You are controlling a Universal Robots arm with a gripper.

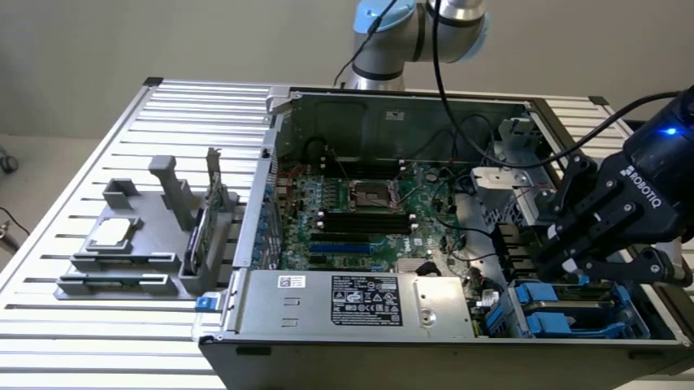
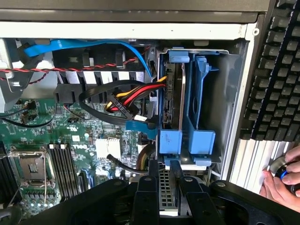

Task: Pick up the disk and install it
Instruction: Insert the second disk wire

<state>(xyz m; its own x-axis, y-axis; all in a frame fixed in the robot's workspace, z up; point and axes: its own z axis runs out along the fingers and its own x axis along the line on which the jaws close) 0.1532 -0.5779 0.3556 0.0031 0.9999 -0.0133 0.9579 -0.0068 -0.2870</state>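
Silver-grey metal hard disk in blue plastic carrier rails (image 2: 180,93) sat edge-on in the drive bay at the corner of the open grey metal PC case (image 1: 271,146), i.e. in the end of the case toward the exterior view's right. It looked seated in its slot, rails level w/ the empty blue carrier (image 2: 202,103) next to it. Red/yellow/black power leads (image 2: 129,96) and a blue flat data cable (image 2: 84,47) ran up to the bay side, prob. why the bay faces inward toward the green motherboard (image 2: 42,140).

Black two-finger gripper (image 2: 164,180) hung just above the bay, lined up w/ the disk's edge. Its jaws stood part-way apart w/ a narrow gap, approx. the disk's thickness by my guess. Nothing was clamped; perforated metal showed through the gap. That narrow setting would suit gripping or pushing the thin edge rather than the broad face.

In the exterior view, a grey moulded parts holder (image 1: 119,264) lay on the white slatted surface (image 1: 65,325), well apart from the case. It carried a small square silver processor chip (image 1: 114,233) and a thin green circuit card (image 1: 213,203) stood upright, each kept reachable from above.

A person's hand (image 2: 281,180) rested on a round knob beside a black keyboard (image 2: 276,70), prob. supervising
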